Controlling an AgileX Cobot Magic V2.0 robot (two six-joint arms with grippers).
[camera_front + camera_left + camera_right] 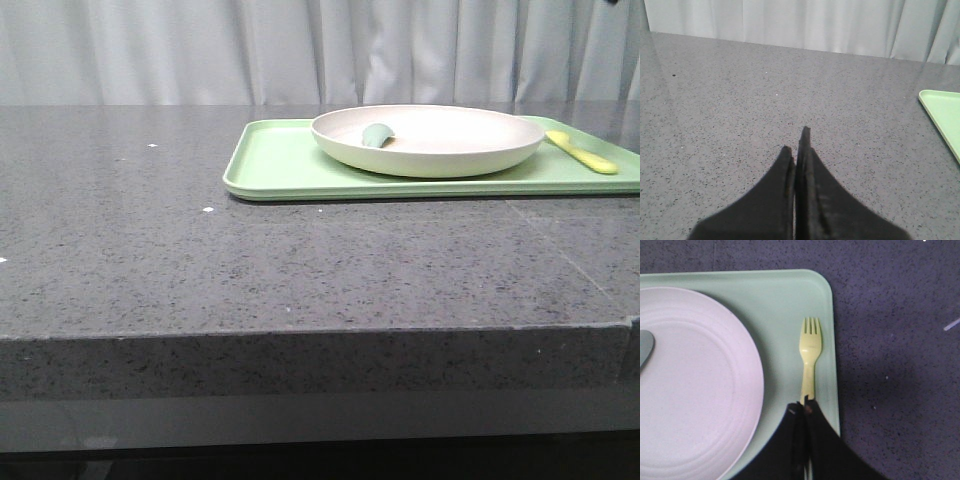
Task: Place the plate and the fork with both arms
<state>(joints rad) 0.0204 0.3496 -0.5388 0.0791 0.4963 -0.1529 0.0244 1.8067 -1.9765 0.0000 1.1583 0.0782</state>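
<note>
While the matte cream plate [430, 140] sits round and shallow on a flat green tray [285, 165], the pale-yellow fork [810, 357] lies beside it on the tray. A green spoon [377, 134] rests in the plate. Over the fork handle, the right gripper [804, 410] has its fingers together, though they do not pinch it. Above speckled grey stone [730, 100], the left gripper [796, 142] is closed, empty.

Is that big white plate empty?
No. A green spoon-like utensil lies in the plate, near its rim.
</note>
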